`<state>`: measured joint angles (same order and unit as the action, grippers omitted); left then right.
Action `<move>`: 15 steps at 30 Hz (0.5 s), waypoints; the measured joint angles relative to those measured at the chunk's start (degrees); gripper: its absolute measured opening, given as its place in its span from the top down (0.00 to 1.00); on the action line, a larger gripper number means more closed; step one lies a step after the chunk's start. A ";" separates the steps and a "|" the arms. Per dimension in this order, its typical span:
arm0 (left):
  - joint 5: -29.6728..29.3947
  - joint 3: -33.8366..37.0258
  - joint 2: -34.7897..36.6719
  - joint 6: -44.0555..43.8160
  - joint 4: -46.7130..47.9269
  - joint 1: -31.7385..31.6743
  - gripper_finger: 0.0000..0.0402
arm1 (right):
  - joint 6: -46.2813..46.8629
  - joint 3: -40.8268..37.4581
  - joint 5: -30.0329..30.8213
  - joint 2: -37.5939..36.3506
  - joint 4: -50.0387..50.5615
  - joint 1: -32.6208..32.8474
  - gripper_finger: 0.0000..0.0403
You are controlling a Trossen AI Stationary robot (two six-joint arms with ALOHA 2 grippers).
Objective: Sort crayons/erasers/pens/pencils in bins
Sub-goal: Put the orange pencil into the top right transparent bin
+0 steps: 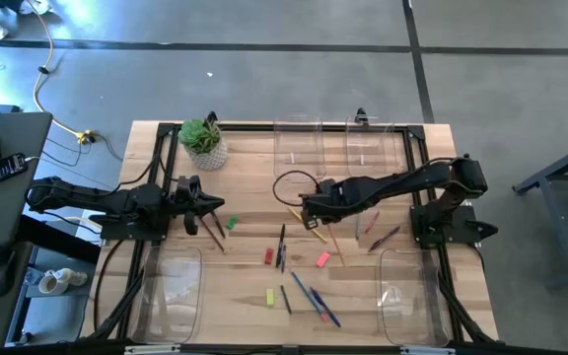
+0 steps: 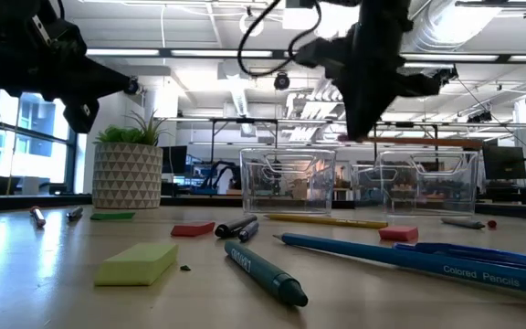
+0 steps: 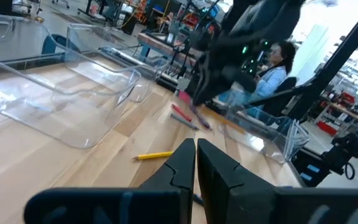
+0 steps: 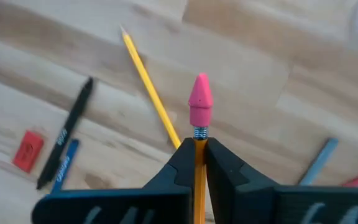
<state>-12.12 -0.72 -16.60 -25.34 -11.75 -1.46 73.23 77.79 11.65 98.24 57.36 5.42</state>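
My right gripper (image 4: 199, 149) hangs over the middle of the table (image 1: 245, 276), pointing steeply down and shut on an orange pencil with a pink eraser cap (image 4: 201, 99). Under it lie a yellow pencil (image 4: 148, 81), a black pen (image 4: 64, 140), a blue pen (image 4: 64, 165) and a red eraser (image 4: 28, 149). Green (image 1: 232, 223), pink (image 1: 322, 260) and yellow-green (image 1: 270, 296) erasers lie flat on the wood. Two clear bins (image 1: 299, 148) (image 1: 373, 148) stand at the far edge and two more (image 1: 171, 296) (image 1: 402, 296) at the near corners. My left gripper (image 1: 215, 204) waits shut at the left. My right gripper pinches the pencil's shaft just below the metal band (image 4: 199, 138) between its two fingers. The fingers come from above, slanting down, and cross the pencil. The pink-capped end sticks out past the fingertips, clear of the table; the rest of the shaft runs back between the fingers.
A potted plant (image 1: 205, 143) stands at the far left of the table. Several blue pens (image 1: 314, 301) lie near the front middle, and pink and red sticks (image 1: 378, 232) lie right of the centre. A dark cable (image 1: 292, 182) loops above the right arm.
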 joint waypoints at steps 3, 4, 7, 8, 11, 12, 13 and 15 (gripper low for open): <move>0.00 0.01 0.00 0.00 0.96 -0.01 0.98 | -0.51 3.08 3.20 0.00 3.80 -0.17 0.99; 0.00 0.01 0.00 0.00 1.14 0.01 0.98 | -1.03 4.08 4.45 -0.02 5.00 -0.23 0.99; -0.06 0.01 -0.02 0.00 2.07 0.01 0.98 | -1.52 6.72 8.92 -0.04 8.23 -0.27 0.99; -0.09 0.01 -0.01 0.00 2.30 -0.01 0.98 | -1.67 7.52 10.83 -0.07 9.15 -0.33 0.99; -0.45 0.01 0.00 0.00 3.82 -0.01 0.97 | -2.55 9.11 15.26 -1.05 11.58 -0.97 0.99; -0.53 0.01 -0.02 0.00 4.12 -0.01 0.95 | -3.09 9.31 16.09 -1.64 12.18 -1.36 0.99; -0.57 0.01 -0.02 0.00 4.22 0.01 0.94 | -3.83 9.32 17.12 -2.35 12.58 -1.84 0.99; -0.66 0.01 -0.02 0.00 4.57 0.00 0.90 | -5.12 9.32 19.01 -3.97 13.49 -2.98 0.99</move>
<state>-12.78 -0.71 -16.62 -25.34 -7.18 -1.46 68.11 87.11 30.66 94.27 70.85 2.44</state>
